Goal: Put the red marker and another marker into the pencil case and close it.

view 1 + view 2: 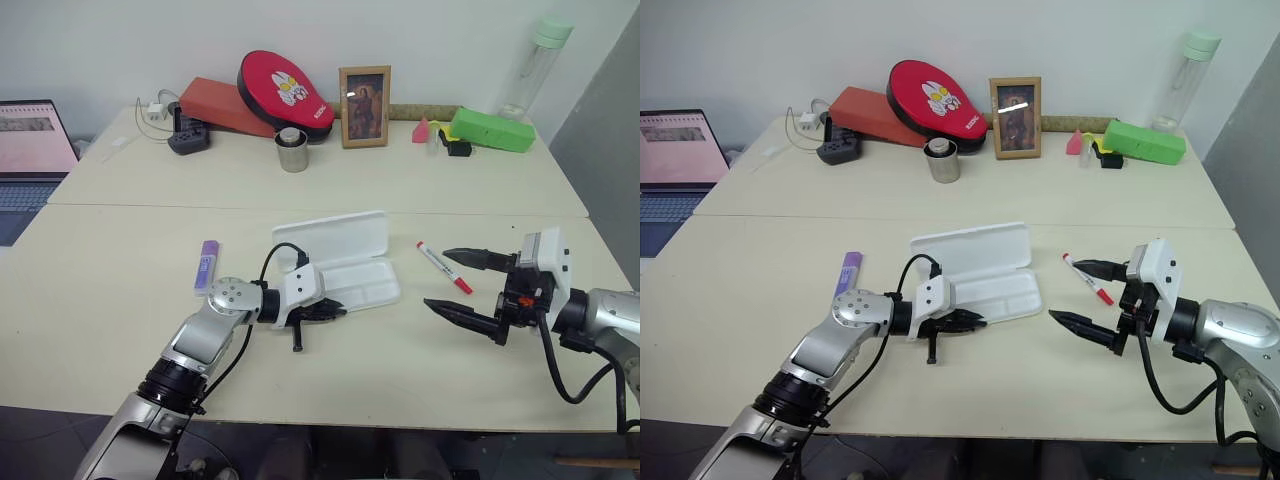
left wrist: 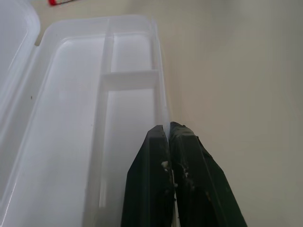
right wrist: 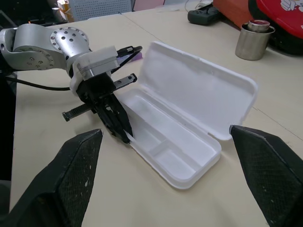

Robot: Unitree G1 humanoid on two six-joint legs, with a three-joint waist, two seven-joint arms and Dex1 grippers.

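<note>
Left gripper (image 1: 330, 312) pinches the near rim of the case (image 1: 350, 265), lid open, tray empty. Right gripper (image 1: 470, 288) hangs wide, holding nothing, beside the red marker (image 1: 444, 268). Purple marker (image 1: 207, 265) waits on the table (image 1: 100, 300). Nothing packed yet.
</note>
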